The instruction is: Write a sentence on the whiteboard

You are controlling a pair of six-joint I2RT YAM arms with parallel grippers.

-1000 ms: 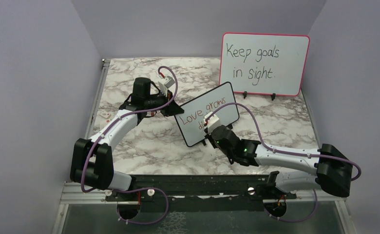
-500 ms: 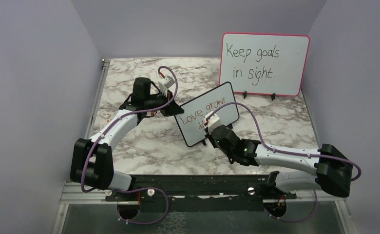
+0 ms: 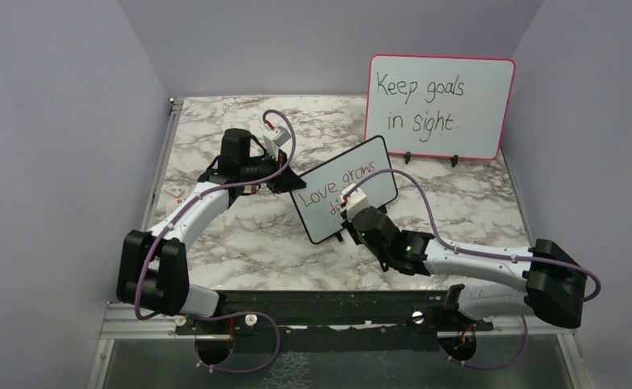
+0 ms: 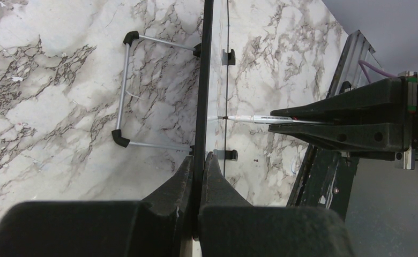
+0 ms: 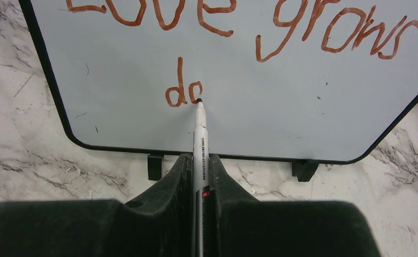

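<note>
The black-framed whiteboard (image 3: pixel 353 174) stands tilted at mid table on two small black feet (image 5: pixel 155 167). It reads "Love grows" (image 5: pixel 239 21) in reddish-brown, with a partial "da" (image 5: pixel 183 91) on the second line. My left gripper (image 4: pixel 198 160) is shut on the board's left edge (image 4: pixel 201 80). My right gripper (image 5: pixel 199 160) is shut on a white marker (image 5: pixel 199 139), whose tip touches the board at the end of the "a". In the left wrist view the marker (image 4: pixel 255 119) meets the board face edge-on.
A larger pink-framed board (image 3: pixel 440 105) reading "Keep goals in sight" stands at the back right. A wire stand (image 4: pixel 124 91) props the small board from behind. The marble table (image 3: pixel 240 235) is bounded by a metal rail at the left and grey walls.
The marker tip has crept a little along the second line, adding to the letter after "d". The left arm and the board have not moved.
</note>
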